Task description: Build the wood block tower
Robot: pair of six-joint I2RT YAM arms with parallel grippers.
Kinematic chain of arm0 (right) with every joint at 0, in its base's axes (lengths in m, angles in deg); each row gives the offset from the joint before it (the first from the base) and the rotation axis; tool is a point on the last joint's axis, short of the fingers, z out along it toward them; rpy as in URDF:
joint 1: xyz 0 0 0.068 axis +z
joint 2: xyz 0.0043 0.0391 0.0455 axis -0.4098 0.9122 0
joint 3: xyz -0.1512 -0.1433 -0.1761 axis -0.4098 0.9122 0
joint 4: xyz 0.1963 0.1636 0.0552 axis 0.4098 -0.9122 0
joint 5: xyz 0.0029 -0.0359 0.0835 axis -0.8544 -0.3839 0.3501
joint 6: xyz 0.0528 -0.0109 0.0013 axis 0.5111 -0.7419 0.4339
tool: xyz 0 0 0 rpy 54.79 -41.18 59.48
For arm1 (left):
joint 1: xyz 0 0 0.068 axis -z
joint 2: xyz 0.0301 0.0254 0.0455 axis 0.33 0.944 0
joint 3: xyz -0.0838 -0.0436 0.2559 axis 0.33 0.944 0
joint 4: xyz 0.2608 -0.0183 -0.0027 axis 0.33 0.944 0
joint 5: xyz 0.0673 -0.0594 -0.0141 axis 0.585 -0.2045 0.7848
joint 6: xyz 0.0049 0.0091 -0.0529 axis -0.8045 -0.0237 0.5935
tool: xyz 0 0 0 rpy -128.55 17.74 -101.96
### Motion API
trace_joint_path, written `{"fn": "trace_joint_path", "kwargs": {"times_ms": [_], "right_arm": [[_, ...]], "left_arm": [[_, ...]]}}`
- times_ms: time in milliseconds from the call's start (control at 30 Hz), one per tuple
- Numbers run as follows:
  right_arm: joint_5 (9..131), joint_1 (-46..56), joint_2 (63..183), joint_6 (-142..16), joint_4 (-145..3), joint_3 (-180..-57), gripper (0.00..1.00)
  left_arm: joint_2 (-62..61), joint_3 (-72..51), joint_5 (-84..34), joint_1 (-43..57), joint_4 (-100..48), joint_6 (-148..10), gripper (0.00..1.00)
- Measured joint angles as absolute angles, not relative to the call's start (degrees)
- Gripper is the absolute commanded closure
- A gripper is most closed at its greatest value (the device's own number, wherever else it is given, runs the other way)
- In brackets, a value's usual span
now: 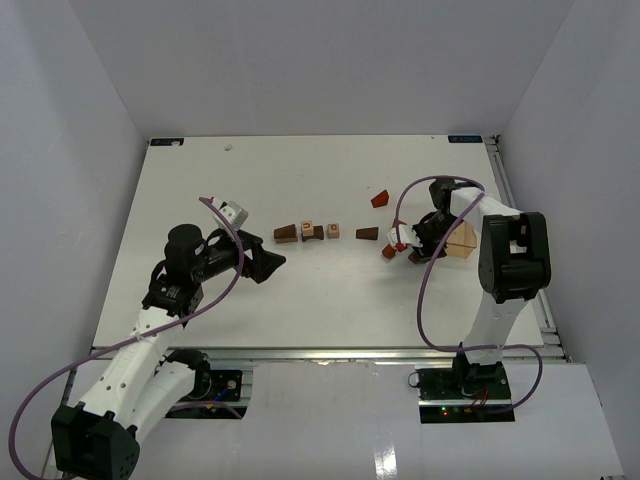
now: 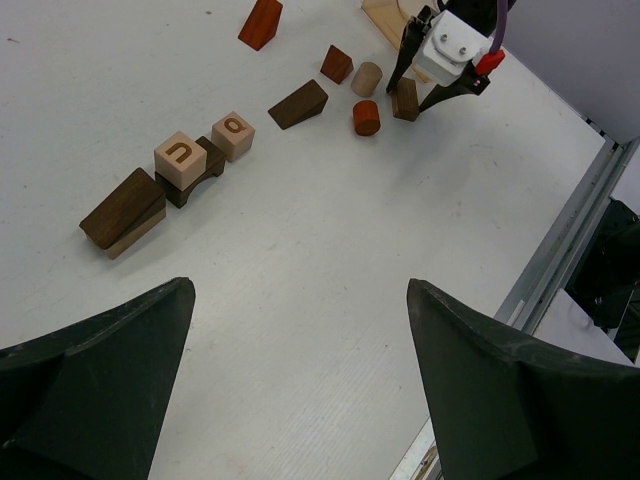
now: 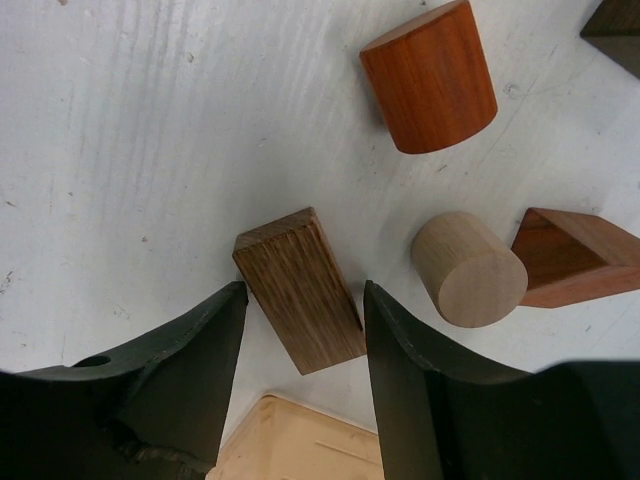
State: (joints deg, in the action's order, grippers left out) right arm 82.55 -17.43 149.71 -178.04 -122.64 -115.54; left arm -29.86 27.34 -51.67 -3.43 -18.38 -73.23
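Your right hand (image 3: 305, 290) had its two fingers down on either side of a dark brown block (image 3: 300, 300) that lay flat on the table (image 3: 150, 150). Both fingers stood close against the block's long faces. Whether they were already pressing on it I could not tell.

Take that dark block as your marker. Just right of it, under the hand, lay the corner of the pale wooden slab (image 3: 300, 440). Just beside the block, toward the back of the table, lay a tan cylinder (image 3: 468, 268). A reddish wedge (image 3: 575, 255) lay close against that cylinder on its far side. A reddish-brown cylinder (image 3: 430, 75) lay near the block too, to the left and apart from the tan one. None of these sat between the fingers.

Farther left of the block lay a dark wedge (image 2: 297, 103), and beyond it a loose row. That row held a tan cube marked "o" (image 2: 233, 135), a tan cube marked "u" (image 2: 180, 157) sitting on a dark arch (image 2: 195, 180), and a dark wedge on a tan piece (image 2: 122, 210). A red wedge (image 2: 260, 22) lay alone toward the back of the table. So the tower's blocks were spread out low, not stacked high.

Your left hand (image 2: 300, 290) hung well left of the block, past the row. Its fingers were spread wide with nothing in them.
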Motion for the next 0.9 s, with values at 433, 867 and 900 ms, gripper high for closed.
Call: {"fn": "trace_joint_path", "kwargs": {"times_ms": [433, 867, 900], "right_arm": [[82.4, -17.4, 149.6, -178.0, -124.1, -115.8, 0.75], [89.4, -5.6, 137.3, -151.3, -123.4, -119.5, 0.85], [89.4, -3.4, 137.4, -148.3, -122.5, -120.4, 0.85]], "left_arm": [[-29.9, 27.3, -51.7, -3.4, -18.4, -73.2, 0.02], [-31.0, 27.3, -51.7, -3.4, -18.4, -73.2, 0.02], [-31.1, 27.3, -51.7, -3.4, -18.4, -73.2, 0.02]]}}
